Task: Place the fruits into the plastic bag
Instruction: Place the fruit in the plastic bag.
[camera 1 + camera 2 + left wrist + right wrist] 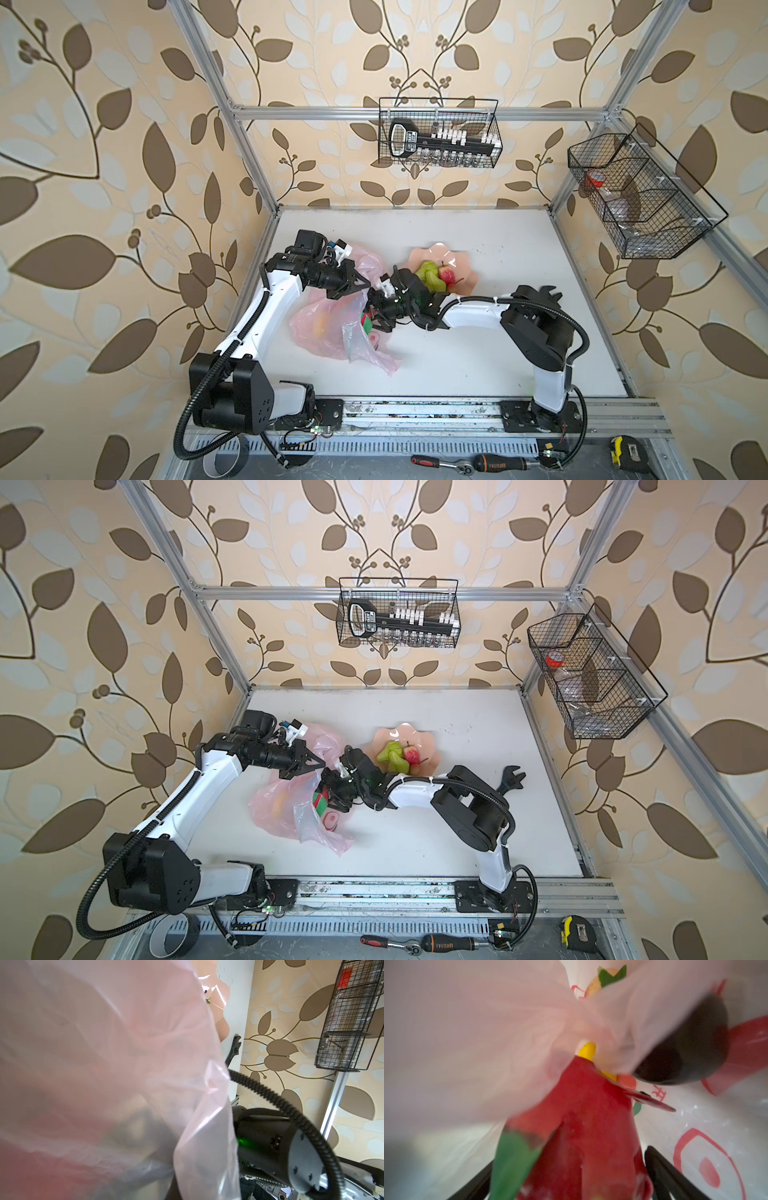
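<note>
White tabletop (478, 332) inside a leaf-papered enclosure; aluminium frame around it.

Thin translucent pink plastic bag (328, 332) lies crumpled left of centre, mouth turned toward the right arm. I have the left gripper (360, 284) pinched shut on the bag's upper edge, holding the mouth lifted; its wrist view is more than half pink film (104, 1064).

Right gripper (376, 319) sits at the mouth, jaws spread wide around the magenta dragon fruit with green scales (579, 1136). In the right wrist view the black fingers (670, 1176) flank the fruit on both sides, so I judge it is carried, not released. Its long axis runs out along the gripper, pointing into the bag.

Relation that matters: the bag's inside lies straight ahead of the fruit's tip. Already there: a yellow piece (586, 1051) and a dark purple round fruit (683, 1047).

Remaining: green pears (430, 272) and a red apple (446, 274) sit on the peach wavy-edged dish (465, 259), behind the right gripper, nearer the right arm.

Judgement: push slightly deeper before letting go, or the fruit may roll out over the lip.
</note>
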